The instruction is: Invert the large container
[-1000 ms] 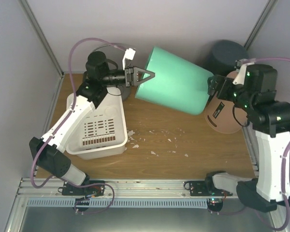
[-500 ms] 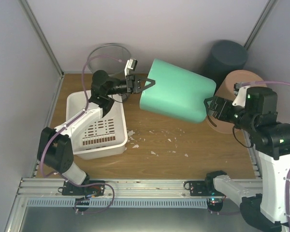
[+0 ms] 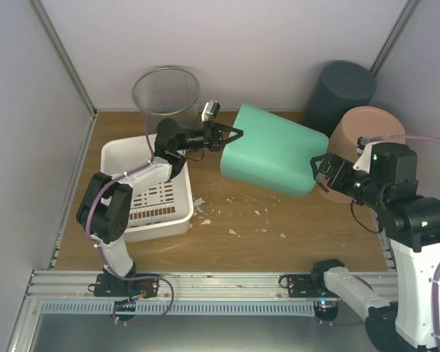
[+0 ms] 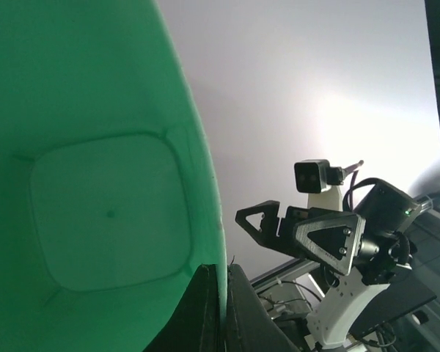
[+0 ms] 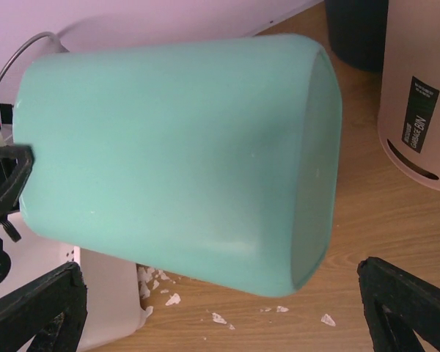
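Note:
The large green container (image 3: 275, 150) lies tilted on its side, open mouth to the left and closed base to the right, well above the wood table. My left gripper (image 3: 231, 134) is shut on its rim; in the left wrist view the fingers (image 4: 205, 308) pinch the thin green wall (image 4: 95, 183). My right gripper (image 3: 319, 165) is open just right of the base and apart from it. In the right wrist view the container (image 5: 176, 147) fills the space ahead of the spread right gripper (image 5: 220, 304). The right gripper also shows in the left wrist view (image 4: 301, 231).
A white slotted basket (image 3: 150, 194) stands at the left under the left arm. A clear round bin (image 3: 165, 92) is at the back left, a dark grey bin (image 3: 341, 88) at the back right, and a tan bin (image 3: 363, 150) behind the right gripper. Paper scraps (image 3: 238, 213) litter the table.
The left arm has stretched out to the right and lower, carrying the container right and down. The right gripper has dropped lower and stayed open by the container's base.

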Action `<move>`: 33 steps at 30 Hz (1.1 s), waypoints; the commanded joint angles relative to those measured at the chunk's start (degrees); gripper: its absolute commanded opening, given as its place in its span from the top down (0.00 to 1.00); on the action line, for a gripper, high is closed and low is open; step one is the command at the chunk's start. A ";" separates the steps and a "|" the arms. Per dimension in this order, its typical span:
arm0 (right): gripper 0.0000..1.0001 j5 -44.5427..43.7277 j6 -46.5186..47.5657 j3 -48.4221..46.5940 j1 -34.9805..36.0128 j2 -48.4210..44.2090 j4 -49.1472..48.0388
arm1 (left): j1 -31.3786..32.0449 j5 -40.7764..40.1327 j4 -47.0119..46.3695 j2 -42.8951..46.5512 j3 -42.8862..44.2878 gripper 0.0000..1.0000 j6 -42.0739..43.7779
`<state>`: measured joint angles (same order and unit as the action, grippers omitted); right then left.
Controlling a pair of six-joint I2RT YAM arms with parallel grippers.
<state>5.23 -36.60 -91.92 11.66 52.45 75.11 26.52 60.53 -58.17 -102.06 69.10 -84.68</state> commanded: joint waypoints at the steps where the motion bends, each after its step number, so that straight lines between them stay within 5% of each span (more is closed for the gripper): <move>1: 0.00 1.12 0.13 1.07 -0.09 0.66 -1.48 | 1.29 -0.53 -1.78 7.03 -0.56 1.00 5.07; 4: 0.00 2.15 2.31 1.39 -0.06 1.82 0.33 | 2.96 1.75 9.67 11.40 -1.25 1.00 11.97; 8: 0.00 6.40 5.52 3.31 -0.11 -0.39 0.70 | -0.87 1.80 11.27 15.54 -5.12 1.00 12.49; 12: 0.00 11.81 7.57 8.56 -0.06 -3.95 0.75 | -6.82 2.94 20.34 15.18 1.79 1.00 17.66; 18: 0.00 22.45 9.49 15.17 -0.08 -7.15 -2.95 | -12.36 -2.56 44.00 12.86 19.26 1.00 39.46; 27: 0.00 34.38 10.62 38.41 4.20 -8.01 -22.80 | -21.08 -3.68 40.77 11.09 34.49 1.00 30.68; 33: 0.00 23.23 7.37 39.50 25.17 9.59 -36.72 | -25.08 -6.31 40.41 9.10 46.86 1.00 27.75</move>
<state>34.20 -28.12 -50.89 25.89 51.51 51.18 3.57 57.25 -11.31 -92.68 107.90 -54.92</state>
